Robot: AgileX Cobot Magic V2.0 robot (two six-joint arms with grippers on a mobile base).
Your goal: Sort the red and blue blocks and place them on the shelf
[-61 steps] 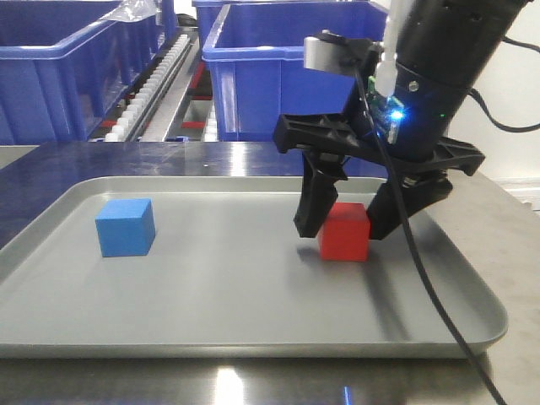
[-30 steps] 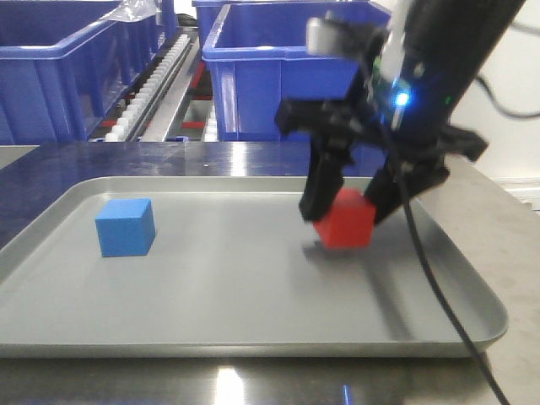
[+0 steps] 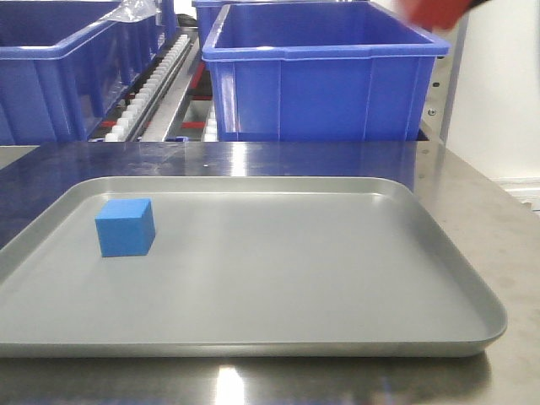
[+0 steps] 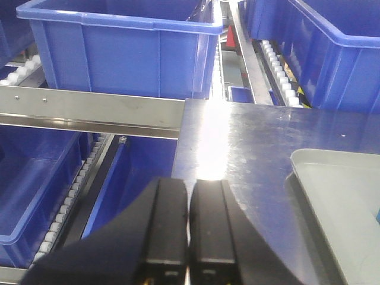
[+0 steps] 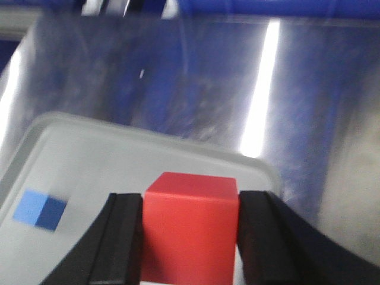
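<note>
On grey tray [image 3: 354, 287], blue block [image 3: 125, 226] sits left; my right gripper [image 5: 190, 202] clamps red block [image 5: 190, 243]; left gripper [image 4: 189, 185] pinched closed.

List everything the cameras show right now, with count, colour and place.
red block: one, bright red, held above the tray
blue block: one, bright blue, on the tray, left side in the front view
tray: one, grey, on the tabletop
tabletop: one, shiny steel, under the tray
bins: at least two, blue, on the shelf
shelf: one, steel with white rollers, behind the tabletop
left gripper: one, black, shut and empty, by the tabletop's edge
right gripper: one, black, shut on the red block
</note>
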